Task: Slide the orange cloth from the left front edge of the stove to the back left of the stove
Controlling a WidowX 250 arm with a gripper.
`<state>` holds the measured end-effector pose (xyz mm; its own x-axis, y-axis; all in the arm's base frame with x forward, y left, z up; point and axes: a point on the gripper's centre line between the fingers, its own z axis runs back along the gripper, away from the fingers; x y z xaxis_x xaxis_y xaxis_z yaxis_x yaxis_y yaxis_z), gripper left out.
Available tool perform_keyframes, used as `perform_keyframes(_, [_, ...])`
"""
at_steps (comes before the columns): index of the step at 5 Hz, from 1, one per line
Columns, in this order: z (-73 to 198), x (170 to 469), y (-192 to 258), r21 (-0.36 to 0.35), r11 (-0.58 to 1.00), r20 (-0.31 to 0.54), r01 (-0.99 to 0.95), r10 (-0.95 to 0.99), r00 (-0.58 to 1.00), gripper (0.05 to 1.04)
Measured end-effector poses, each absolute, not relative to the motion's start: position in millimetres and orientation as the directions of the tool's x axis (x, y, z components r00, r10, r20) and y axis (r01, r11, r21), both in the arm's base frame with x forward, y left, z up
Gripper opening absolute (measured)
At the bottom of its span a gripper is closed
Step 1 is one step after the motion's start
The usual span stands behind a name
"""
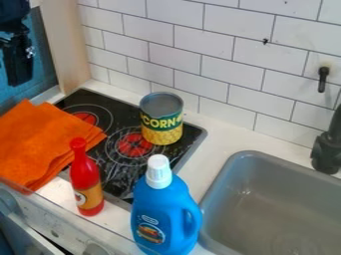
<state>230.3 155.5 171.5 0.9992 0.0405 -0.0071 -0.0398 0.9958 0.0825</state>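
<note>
**At the stove and sink, bottles and can stand near folded cloth**

Beside a tiled wall, a black gripper hangs at the upper left of the view, apart from the items below; whether it is open or closed cannot be told. Nearest to it, a folded orange cloth lies over the left part of the black stovetop. A can with a green and yellow label stands upright on the stovetop, at a red-marked burner, its grey top facing up. A red bottle stands upright near the front, beside the cloth. Closer to the camera, a blue bottle wears a white cap, next to the grey sink. The contents of both bottles and the can are hidden from sight.
</note>
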Motion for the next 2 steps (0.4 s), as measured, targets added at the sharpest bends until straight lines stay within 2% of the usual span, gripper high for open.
perform_keyframes(1, [162.4, 230.6, 155.8, 0.066, 0.997, -0.033, -0.038, 0.040, 0.999, 1.001])
perform_keyframes(2, [126.3, 254.8, 168.3, 0.029, 0.999, -0.069, 0.017, -0.015, 0.998, 1.001])
